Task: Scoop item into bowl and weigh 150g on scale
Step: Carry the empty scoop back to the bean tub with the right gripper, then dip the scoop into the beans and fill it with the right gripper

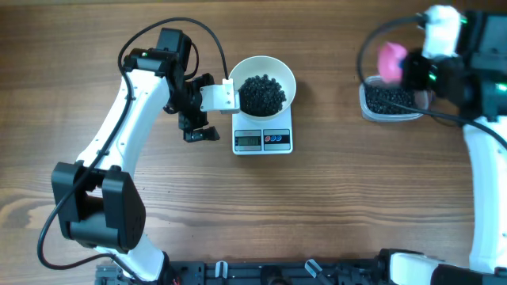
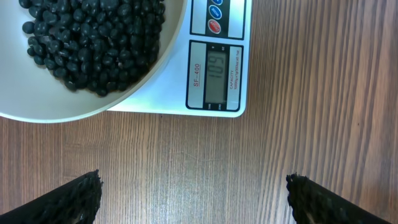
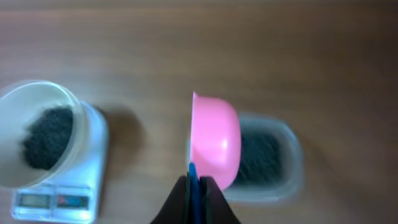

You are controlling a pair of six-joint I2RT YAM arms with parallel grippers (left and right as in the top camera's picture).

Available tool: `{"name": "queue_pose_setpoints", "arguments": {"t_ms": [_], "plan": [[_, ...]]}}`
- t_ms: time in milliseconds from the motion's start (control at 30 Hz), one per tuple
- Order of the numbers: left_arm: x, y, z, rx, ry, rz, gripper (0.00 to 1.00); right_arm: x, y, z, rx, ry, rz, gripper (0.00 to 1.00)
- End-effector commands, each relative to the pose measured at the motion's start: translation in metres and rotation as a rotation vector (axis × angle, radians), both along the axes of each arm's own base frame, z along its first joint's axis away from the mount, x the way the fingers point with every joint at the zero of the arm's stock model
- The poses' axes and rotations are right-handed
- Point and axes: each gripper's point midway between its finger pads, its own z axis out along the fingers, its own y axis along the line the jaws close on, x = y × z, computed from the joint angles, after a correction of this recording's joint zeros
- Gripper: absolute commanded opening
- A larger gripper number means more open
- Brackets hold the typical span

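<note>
left gripper (image 2: pixel 194 196) wide open, nothing between its jaws; both fingertips (image 2: pixel 78 196) hang over bare table (image 2: pixel 186 155), touching nothing I can see

bowl (image 2: pixel 43 102) is straight ahead of the left gripper and off toward its left finger; near but apart; it sits on the scale (image 2: pixel 163 93) and overhangs the platform edge; black beans (image 2: pixel 93 37) heaped inside it, a loose dark pile that leaves a white band of wall bare

scale display (image 2: pixel 216 74) faces the left gripper, ahead and just right of centre; it is lit, digits lie sideways from the wrist view, so I can't read them reliably; three round buttons (image 2: pixel 214 18) just beyond the display, two blue, one red

right gripper (image 3: pixel 196 186) clamped tight on the thin handle of the pink scoop (image 3: pixel 216 140); the scoop cup stands directly ahead of the fingers, turned on edge, rounded back to the gripper's right; whether it carries any beans, can't tell, the view is blurred

clear tub (image 3: pixel 295 163) lies below and beyond the scoop, off to the right gripper's right; dark tub beans (image 3: pixel 261 158) in its bottom; scoop is above the tub, contact can't be told

bowl and scale are well off to the right gripper's left, apart from scoop and tub
</note>
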Motion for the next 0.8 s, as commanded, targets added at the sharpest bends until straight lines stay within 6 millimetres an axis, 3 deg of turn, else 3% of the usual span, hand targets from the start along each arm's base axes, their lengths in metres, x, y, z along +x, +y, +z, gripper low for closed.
{"name": "queue_pose_setpoints", "arguments": {"t_ms": [0, 67, 267, 433, 600, 633, 667, 767], "plan": [[-0.002, -0.002, -0.001, -0.024, 0.007, -0.015, 1.00, -0.017, -0.032, -0.036, -0.049, 0.178, -0.100, 0.04], [-0.002, -0.002, -0.001, -0.024, 0.007, -0.015, 1.00, -0.018, -0.037, -0.057, -0.078, 0.260, -0.064, 0.04], [-0.002, -0.002, -0.001, -0.024, 0.007, -0.015, 1.00, 0.016, -0.045, -0.095, -0.133, 0.289, 0.008, 0.04], [-0.002, -0.002, -0.001, -0.024, 0.007, -0.015, 1.00, 0.026, -0.066, -0.126, -0.238, 0.364, 0.002, 0.04], [-0.002, -0.002, -0.001, -0.024, 0.007, -0.015, 1.00, 0.031, -0.067, -0.156, -0.217, 0.421, -0.011, 0.04], [-0.002, -0.002, -0.001, -0.024, 0.007, -0.015, 1.00, 0.034, -0.052, -0.164, -0.114, 0.420, -0.016, 0.04], [-0.002, -0.002, -0.001, -0.024, 0.007, -0.015, 1.00, 0.040, -0.023, -0.169, 0.058, 0.403, 0.035, 0.04], [-0.002, -0.002, -0.001, -0.024, 0.007, -0.015, 1.00, 0.046, -0.002, -0.165, 0.189, 0.374, 0.052, 0.04]]}}
